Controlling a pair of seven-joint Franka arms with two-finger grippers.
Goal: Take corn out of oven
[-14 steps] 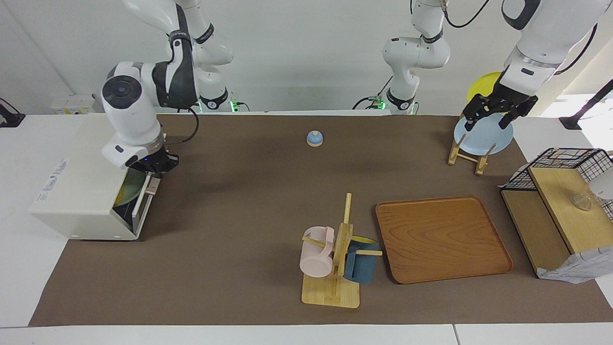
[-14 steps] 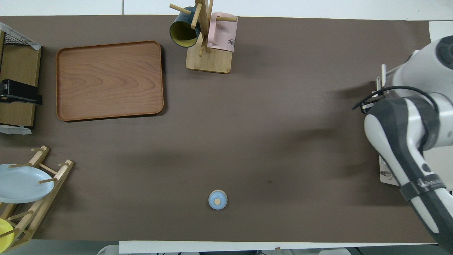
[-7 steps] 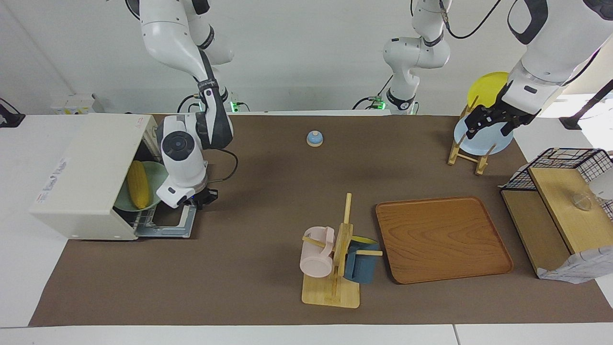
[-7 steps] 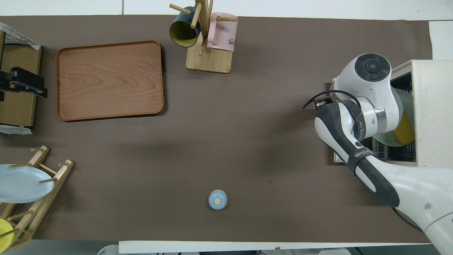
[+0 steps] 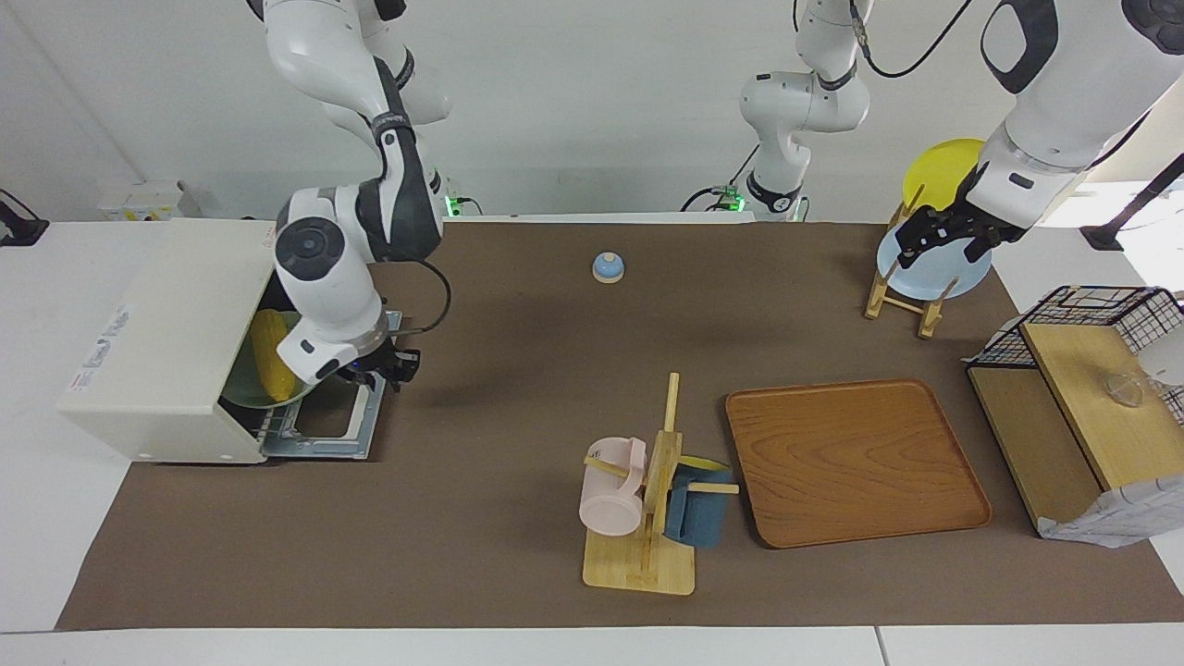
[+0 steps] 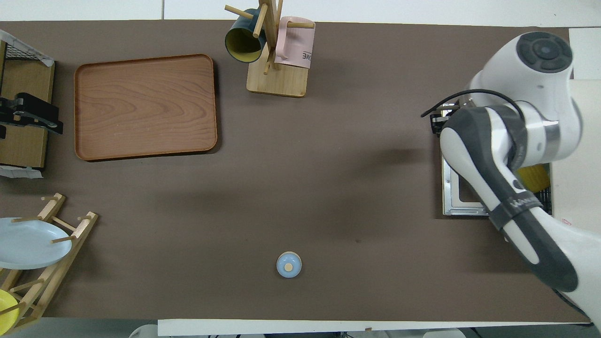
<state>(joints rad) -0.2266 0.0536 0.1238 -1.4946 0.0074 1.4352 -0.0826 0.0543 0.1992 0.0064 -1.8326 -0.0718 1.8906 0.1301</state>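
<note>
Corn lay on a green plate inside the oven, at the table edge by the right arm's end. In the facing view the door was down flat; removal was not yet done. The right gripper hung over the door, whether open or closed I could not tell. The left gripper waited over the wooden box, fingers spread. In the overhead view the right arm hid most of the corn; the left gripper was cut off at the edge.
</note>
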